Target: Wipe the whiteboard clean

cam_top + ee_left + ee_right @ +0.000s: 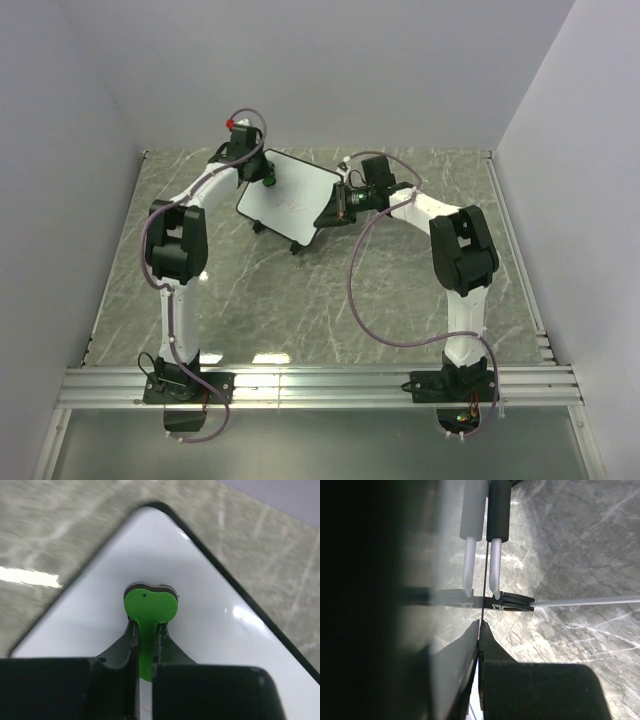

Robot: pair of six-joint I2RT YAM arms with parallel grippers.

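Note:
The whiteboard [295, 200] is a white board with a thin black frame. It stands tilted on its little feet at the back middle of the table. My left gripper [262, 176] is shut on a small green eraser [150, 607] and holds it against the board's white face [220, 645] near its far left corner. My right gripper [336, 206] is shut on the board's right edge. In the right wrist view the board [455, 615] shows edge-on between my fingertips [480, 626], and its wire foot [496, 570] shows beyond them.
The grey marbled table [300, 300] runs between white walls on three sides. An aluminium rail [320, 385] lies along the near edge by the arm bases. Purple cables [365, 300] loop beside the right arm.

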